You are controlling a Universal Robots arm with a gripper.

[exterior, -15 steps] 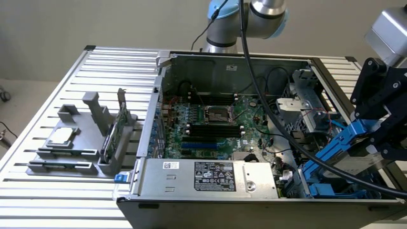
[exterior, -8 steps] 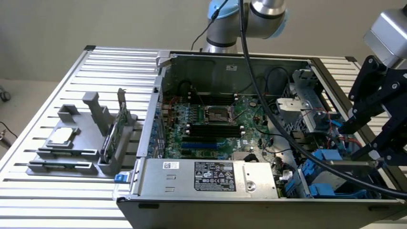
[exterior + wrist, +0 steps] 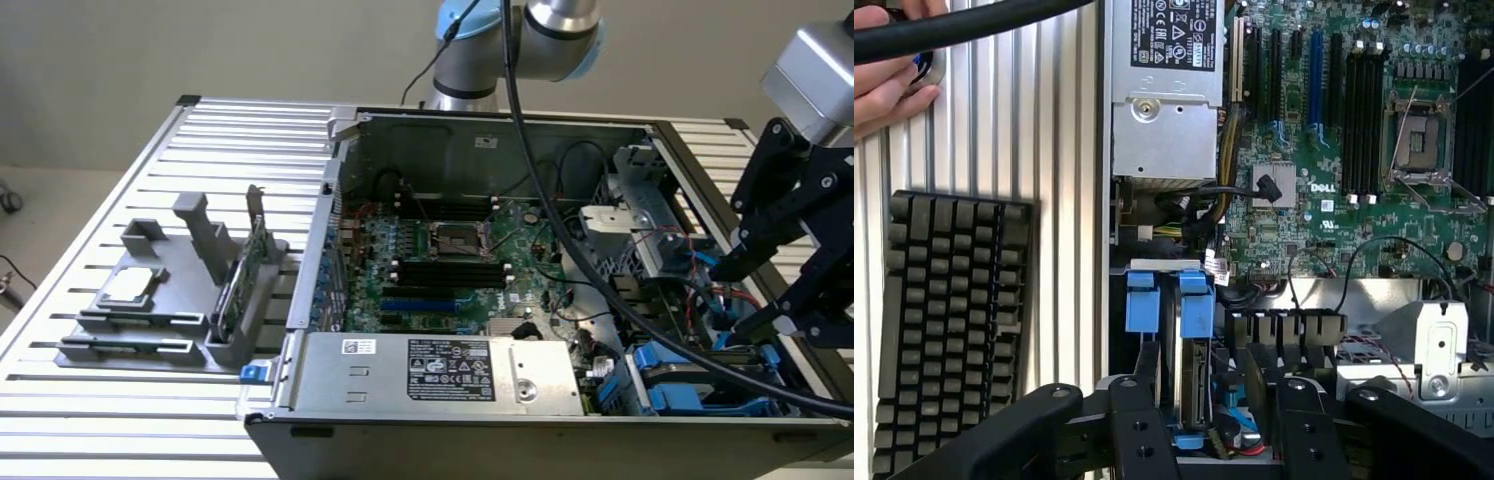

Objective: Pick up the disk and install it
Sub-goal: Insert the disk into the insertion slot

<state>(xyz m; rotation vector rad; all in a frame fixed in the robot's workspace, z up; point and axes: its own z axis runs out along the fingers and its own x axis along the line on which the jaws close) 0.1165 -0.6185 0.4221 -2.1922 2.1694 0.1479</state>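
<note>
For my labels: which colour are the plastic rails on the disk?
The rails on the disk are blue; the wrist view shows them best.

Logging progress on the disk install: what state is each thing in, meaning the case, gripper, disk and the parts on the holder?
Computer case: open, side panel off.
Gripper: open, one finger on each side of the disk.
Disk: on edge in the drive bay, not gripped.
Chip: lying flat on the grey holder.
Green card: upright in the holder.
</note>
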